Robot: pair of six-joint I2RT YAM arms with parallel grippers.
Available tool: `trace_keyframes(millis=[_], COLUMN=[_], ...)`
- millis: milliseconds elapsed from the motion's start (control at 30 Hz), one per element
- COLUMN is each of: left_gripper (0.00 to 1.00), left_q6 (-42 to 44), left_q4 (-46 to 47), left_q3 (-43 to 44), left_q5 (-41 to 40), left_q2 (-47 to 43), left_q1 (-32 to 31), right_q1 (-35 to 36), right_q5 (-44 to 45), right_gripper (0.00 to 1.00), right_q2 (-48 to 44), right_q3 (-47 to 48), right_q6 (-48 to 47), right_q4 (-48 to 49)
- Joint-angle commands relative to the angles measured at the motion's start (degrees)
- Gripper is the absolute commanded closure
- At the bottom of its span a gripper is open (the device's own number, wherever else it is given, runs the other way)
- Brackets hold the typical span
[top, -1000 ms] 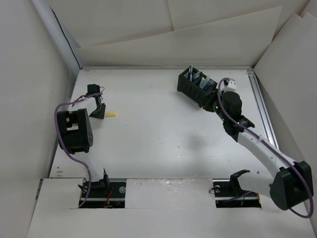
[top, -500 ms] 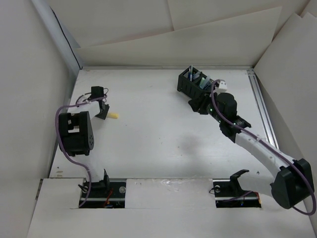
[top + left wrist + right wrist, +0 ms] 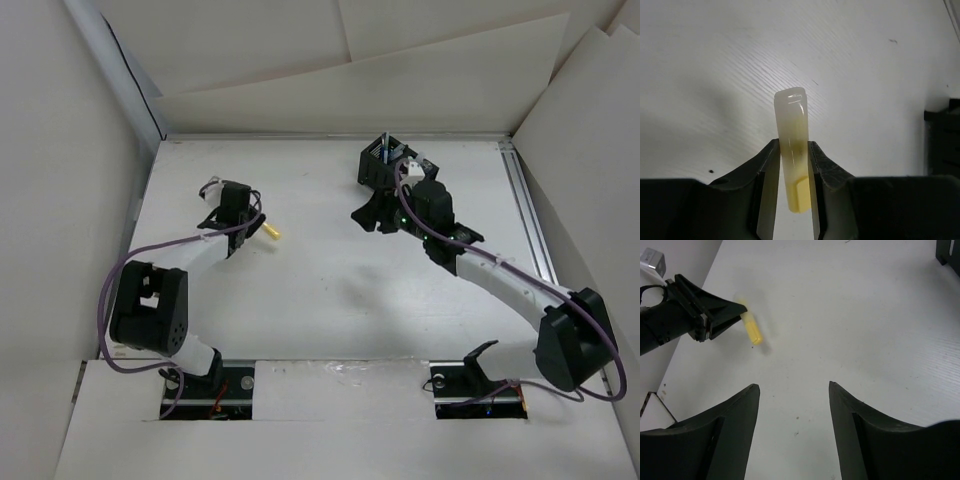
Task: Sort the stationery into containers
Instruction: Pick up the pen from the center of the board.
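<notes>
My left gripper [image 3: 792,150] is shut on a stubby pale yellow marker [image 3: 792,135], which sticks out past the fingertips above the table. From above, that marker [image 3: 270,231] shows just right of the left gripper [image 3: 256,228] in the left half of the table. The black organiser [image 3: 385,165] stands at the back right with several items in it. My right gripper [image 3: 365,217] hangs open and empty in front of the organiser, facing left. In the right wrist view the open gripper [image 3: 794,386] looks across at the yellow marker [image 3: 751,330] and the left gripper [image 3: 735,315].
White walls enclose the table on the left, back and right. A metal rail [image 3: 530,220] runs along the right edge. The organiser's dark side [image 3: 942,137] shows at the right of the left wrist view.
My left gripper has lifted the yellow marker off the table and carried it right. My right gripper has opened and swung left, away from the organiser.
</notes>
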Motion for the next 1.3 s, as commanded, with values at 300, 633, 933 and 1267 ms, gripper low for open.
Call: trace_keyframes(millis=[300, 633, 933, 1267], left_gripper=[0.9, 0.88, 0.88, 0.88], left_q6=[8.94, 10.25, 12.27, 11.67], left_q4=[19.43, 26.21, 29.56, 34.39], left_q3=[-6.7, -9.35, -9.97, -11.55], left_q5=[16.66, 25.02, 31.43, 36.97], left_q2=[-2.69, -2.69, 0.56, 1.09], left_q1=[-7.95, -9.88, -10.4, -10.41], right_q1=[-3.52, -3.52, -1.94, -1.94], right_q5=[-10.43, -15.62, -20.53, -26.52], right_gripper=[0.32, 0.32, 0.31, 0.29], right_q2=[8.79, 20.22, 28.93, 33.14], right_q3=[8.77, 13.17, 17.92, 17.58], right_q6=[0.4, 4.36, 4.88, 8.57], right_q4=[2.8, 8.08, 9.84, 17.13])
